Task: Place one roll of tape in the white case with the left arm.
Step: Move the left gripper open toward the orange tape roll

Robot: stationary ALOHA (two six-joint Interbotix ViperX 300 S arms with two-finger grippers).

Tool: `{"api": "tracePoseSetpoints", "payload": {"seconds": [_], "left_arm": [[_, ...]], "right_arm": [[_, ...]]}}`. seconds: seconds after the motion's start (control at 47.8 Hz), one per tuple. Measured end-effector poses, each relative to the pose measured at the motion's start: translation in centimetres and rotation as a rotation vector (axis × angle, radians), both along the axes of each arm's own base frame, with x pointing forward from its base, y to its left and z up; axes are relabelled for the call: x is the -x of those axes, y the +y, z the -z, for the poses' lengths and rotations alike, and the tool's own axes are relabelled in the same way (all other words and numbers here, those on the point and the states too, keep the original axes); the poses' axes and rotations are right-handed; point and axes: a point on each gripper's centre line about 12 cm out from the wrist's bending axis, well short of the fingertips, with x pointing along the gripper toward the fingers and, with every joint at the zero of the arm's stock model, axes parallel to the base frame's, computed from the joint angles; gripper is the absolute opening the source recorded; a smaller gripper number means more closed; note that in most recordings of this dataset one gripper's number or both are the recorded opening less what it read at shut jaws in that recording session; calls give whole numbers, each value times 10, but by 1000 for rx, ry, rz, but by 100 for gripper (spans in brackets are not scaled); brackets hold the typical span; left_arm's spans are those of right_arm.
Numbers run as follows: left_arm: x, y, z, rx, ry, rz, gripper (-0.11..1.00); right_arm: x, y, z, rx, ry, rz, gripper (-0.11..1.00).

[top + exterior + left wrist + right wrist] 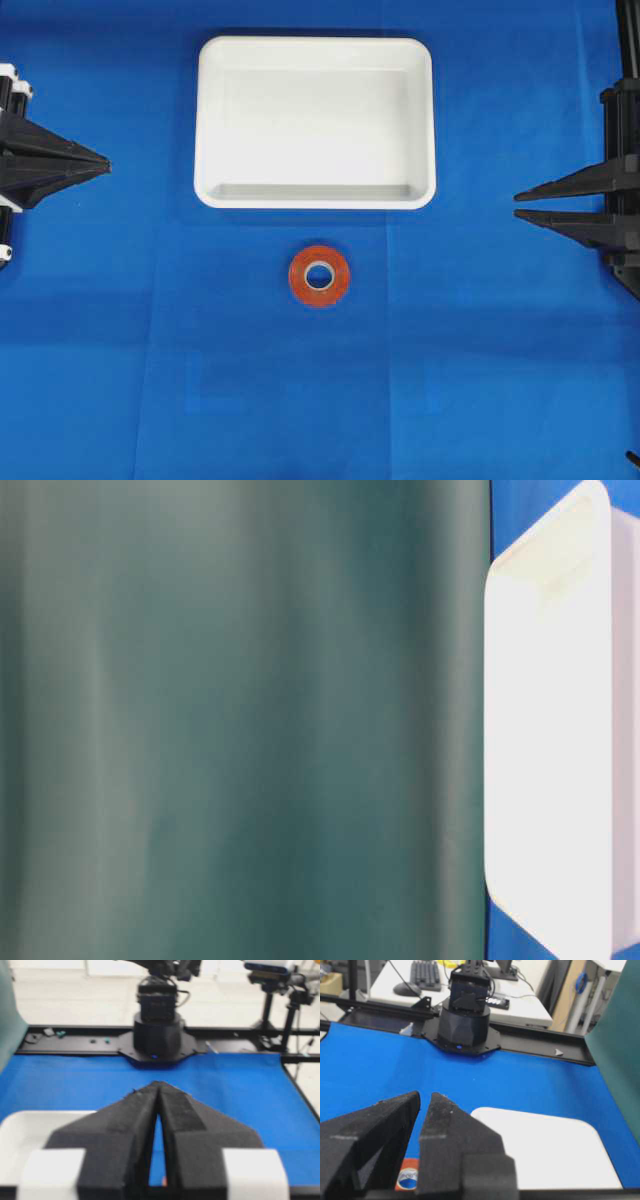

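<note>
Tape (320, 275) lies flat on the blue cloth (480, 380), just below the case (210, 120) and apart from it, midway between the two arms. Overhead, the left gripper (100, 164) sits at the left edge with its jaws pressed together, holding nothing; the right gripper (520, 204) at the right edge shows a narrow gap between its tips, also holding nothing. The left wrist view adds the opposite arm's base (157, 1035) beyond the closed fingers (125, 1130). The table-level view is mostly green curtain (240, 720), with only the case's side (545, 750) visible.
</note>
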Motion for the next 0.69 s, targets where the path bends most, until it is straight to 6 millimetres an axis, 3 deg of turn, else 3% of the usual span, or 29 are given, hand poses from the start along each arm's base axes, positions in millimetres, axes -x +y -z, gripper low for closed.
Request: {"api": "tracePoseSetpoints", "payload": {"seconds": [0.168, 0.356, 0.607, 0.691], "left_arm": [[-2, -4, 5, -15, 37, 24, 0], [-11, -19, 8, -9, 15, 93, 0], [-46, -33, 22, 14, 50, 142, 1], [-62, -38, 28, 15, 75, 153, 12]], "right_arm": [[-2, -3, 0, 3, 6, 14, -10], [-5, -5, 1, 4, 15, 23, -11], [-6, -6, 1, 6, 20, 31, -11], [-6, -7, 2, 6, 23, 33, -11]]}}
